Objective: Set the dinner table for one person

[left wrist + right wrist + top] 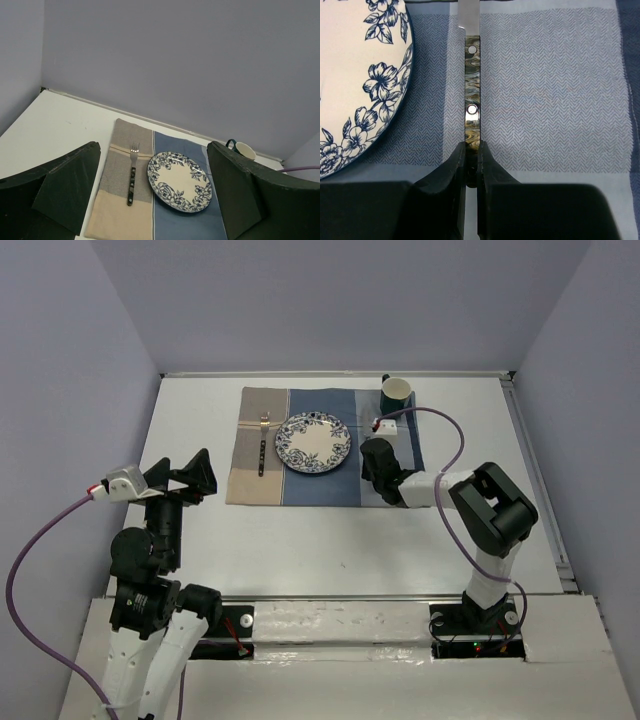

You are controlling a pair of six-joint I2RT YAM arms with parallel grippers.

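The dinner table [300,550] is the big white top that spreads from my two bases at its near edge to the far wall, and everything else lies on it. I take the plate [313,443] as my mark. Nearest to me, to the near left of the plate and off the near left corner of the placemat [250,480], my left gripper [180,472] hangs above the bare white surface with its fingers spread wide and nothing between them. A little farther, just to the right of the plate, my right gripper [471,150] is low over the blue part of the placemat, and its fingers are pressed on the near end of the handle of the knife [471,75]. The knife points away from me, parallel to the right side of the plate and close to its rim but not touching it; I cannot tell if it rests on the cloth. The plate, white with blue flowers, sits in the middle of the placemat. To the left of the plate, on the tan part, the fork [262,450] lies with its tines to the far side. Farthest, to the far right of the plate, the green mug [396,393] stands upright at the far right corner of the placemat.
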